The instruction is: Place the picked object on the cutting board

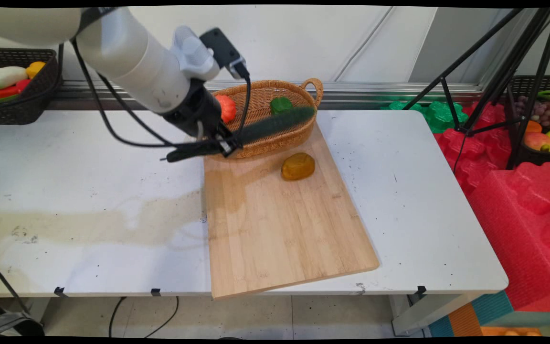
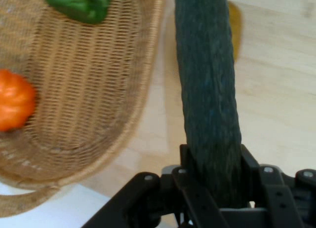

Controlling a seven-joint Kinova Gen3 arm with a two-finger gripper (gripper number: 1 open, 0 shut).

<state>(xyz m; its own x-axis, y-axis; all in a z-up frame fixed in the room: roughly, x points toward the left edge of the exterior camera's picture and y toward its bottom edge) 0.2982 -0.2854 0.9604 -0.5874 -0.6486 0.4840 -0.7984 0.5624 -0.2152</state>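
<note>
My gripper is shut on a long dark green cucumber and holds it in the air, slanting over the front rim of the wicker basket and the far end of the wooden cutting board. In the hand view the cucumber runs up from between the fingers, with the basket to its left. In the basket lie an orange-red pumpkin-like vegetable and a green pepper. A brownish-yellow potato rests on the board just in front of the basket.
A dark basket of toy vegetables sits at the far left table edge. A black tripod and red foam mats stand right of the table, with a fruit crate behind them.
</note>
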